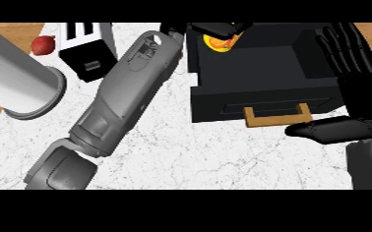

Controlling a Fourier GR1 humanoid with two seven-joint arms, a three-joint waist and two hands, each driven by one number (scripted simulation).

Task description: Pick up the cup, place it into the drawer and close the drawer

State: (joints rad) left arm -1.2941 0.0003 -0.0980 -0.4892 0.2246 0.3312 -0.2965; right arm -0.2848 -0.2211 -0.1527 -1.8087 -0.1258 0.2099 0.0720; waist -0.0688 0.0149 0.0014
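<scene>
I see my left hand (pixel 212 28) reaching over the back of the open black drawer (pixel 262 73), fingers curled round the orange cup (pixel 219 43), which sits just under them inside the drawer's far left corner. My right hand (pixel 349 78) rests at the right edge, fingers straight and spread, beside the drawer's wooden handle (pixel 277 116).

My one view looks steeply down from my head, close over the white tabletop (pixel 218 152), with my forearms entering from its lower edge.
</scene>
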